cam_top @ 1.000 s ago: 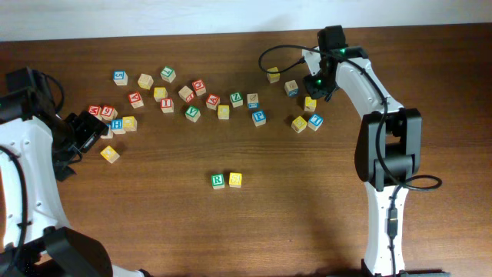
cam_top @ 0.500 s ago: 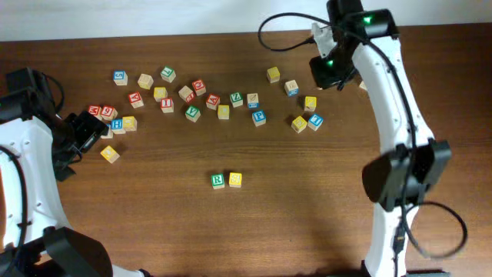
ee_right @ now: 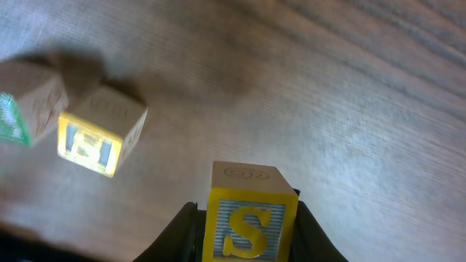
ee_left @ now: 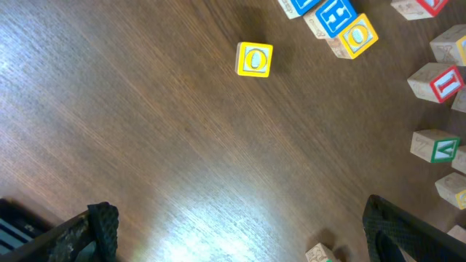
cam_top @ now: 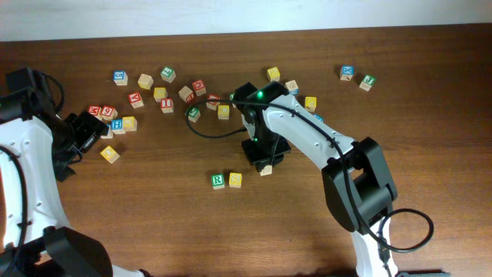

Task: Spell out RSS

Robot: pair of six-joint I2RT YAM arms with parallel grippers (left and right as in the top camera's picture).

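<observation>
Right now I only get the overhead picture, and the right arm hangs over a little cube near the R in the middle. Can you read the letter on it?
Observer: Yes. The right wrist camera shows a yellow S cube, clamped between the right jaws.
Operator: Is the left arm holding anything?
Observer: No. Its wrist camera shows the left jaws wide open, with only bare table between them.
Operator: What about the lone yellow cube near that arm?
Observer: The left wrist camera reads it clearly as a yellow O cube, lying apart from the other cubes.
</observation>
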